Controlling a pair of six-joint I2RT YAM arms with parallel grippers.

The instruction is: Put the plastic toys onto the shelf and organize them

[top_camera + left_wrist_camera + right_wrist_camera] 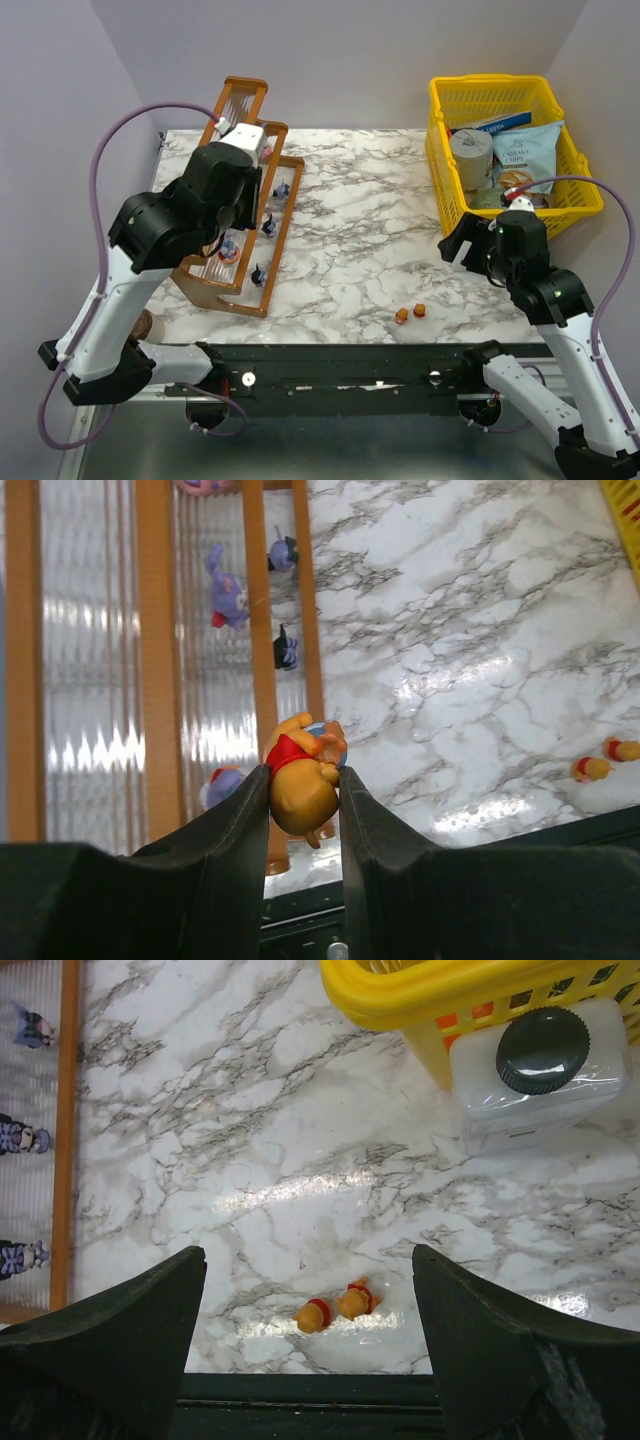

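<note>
My left gripper (303, 780) is shut on an orange bear toy with a red shirt (300, 780) and holds it above the near end of the shelf (150, 680). The shelf (222, 298) has an orange-brown frame and clear ribbed tiers. On it stand purple toys (228, 588) and dark toys (286, 650); the dark ones also show in the top view (270, 227). Two orange toys (401, 316) lie on the marble near the front edge. My right gripper (308, 1260) is open and empty above these two toys (313, 1315).
A yellow mesh basket (488, 84) at the back right holds a can (471, 158) and snack packets (527, 150). A white bottle with a black cap (540, 1055) stands against the basket's near side. The black front rail (340, 365) runs along the table's front edge.
</note>
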